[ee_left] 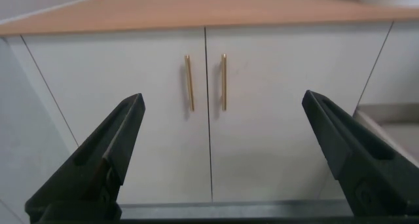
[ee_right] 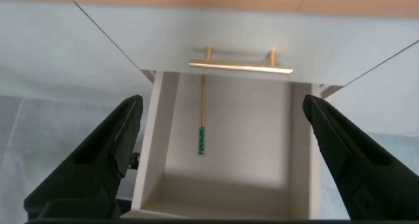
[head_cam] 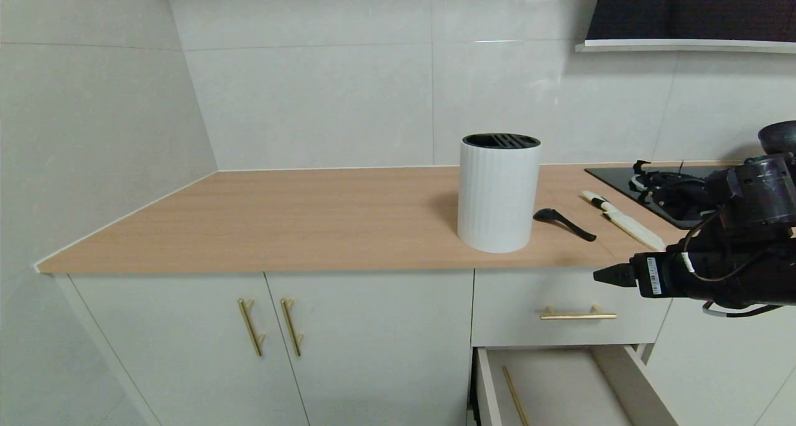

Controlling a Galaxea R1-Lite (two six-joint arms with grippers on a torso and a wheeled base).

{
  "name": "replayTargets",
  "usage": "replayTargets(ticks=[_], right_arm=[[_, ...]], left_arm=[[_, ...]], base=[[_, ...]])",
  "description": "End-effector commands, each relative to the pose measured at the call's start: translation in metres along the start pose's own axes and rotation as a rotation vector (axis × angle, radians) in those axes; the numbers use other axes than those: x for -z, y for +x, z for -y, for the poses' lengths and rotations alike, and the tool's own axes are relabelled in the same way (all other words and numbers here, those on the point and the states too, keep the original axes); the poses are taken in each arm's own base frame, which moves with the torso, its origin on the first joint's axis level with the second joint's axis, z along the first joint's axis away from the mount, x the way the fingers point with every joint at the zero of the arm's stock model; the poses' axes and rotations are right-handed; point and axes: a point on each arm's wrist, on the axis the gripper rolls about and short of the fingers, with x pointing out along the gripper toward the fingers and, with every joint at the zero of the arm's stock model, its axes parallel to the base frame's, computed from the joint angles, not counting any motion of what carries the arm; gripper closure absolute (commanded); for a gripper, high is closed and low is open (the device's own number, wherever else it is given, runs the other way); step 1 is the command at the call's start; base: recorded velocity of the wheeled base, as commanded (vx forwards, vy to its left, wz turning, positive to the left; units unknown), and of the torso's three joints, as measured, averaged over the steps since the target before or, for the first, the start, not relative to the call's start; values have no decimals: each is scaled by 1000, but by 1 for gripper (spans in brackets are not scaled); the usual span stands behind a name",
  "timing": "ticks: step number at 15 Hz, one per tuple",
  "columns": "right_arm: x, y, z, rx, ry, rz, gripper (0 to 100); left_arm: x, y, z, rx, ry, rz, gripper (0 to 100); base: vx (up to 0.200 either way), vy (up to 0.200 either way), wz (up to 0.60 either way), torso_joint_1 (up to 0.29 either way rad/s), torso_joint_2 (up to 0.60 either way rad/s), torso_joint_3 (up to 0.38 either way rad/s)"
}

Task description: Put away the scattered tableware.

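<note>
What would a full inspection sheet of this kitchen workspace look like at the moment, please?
Surface: wooden countertop, set against the tiled wall.
Job's things: white holder upright on the countertop; black spoon lying to its right; white knife lying right of the spoon, beside the cooktop; one chopstick in the open drawer.
Clutter: nothing seen.
Grippers: left gripper open, facing the cabinet doors; right gripper open, above the open drawer.
Cables: leads running along the right arm, off the countertop.
Surroundings: range hood above the cooktop.
</note>
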Motion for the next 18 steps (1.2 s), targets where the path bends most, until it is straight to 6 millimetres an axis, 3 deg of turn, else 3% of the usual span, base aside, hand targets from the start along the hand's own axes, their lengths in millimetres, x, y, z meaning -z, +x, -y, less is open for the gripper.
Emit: replayTargets(ticks=[1,8,11,15,18], right_arm=[[1,3,0,-1,-3,-9,0],[3,10,-1,-9,-15,18,0],[-11,48,14,14,-21,91,0],[-48,102,47,-118,-72,160,0],[-63,141,68,-145,-103,182,0]], left_arm=[[0,0,0,-1,1,0,0],[0,0,0,0,-1,0,0],[0,0,0,-1,1,0,0],[0,0,0,-1,1,0,0],[0,0,0,-1,1,0,0]], base=[[0,0,0,212,-481,-281],[0,0,0,131,-293,-166],[0,0,0,0,0,0],[0,0,0,0,0,0],[0,0,0,0,0,0]])
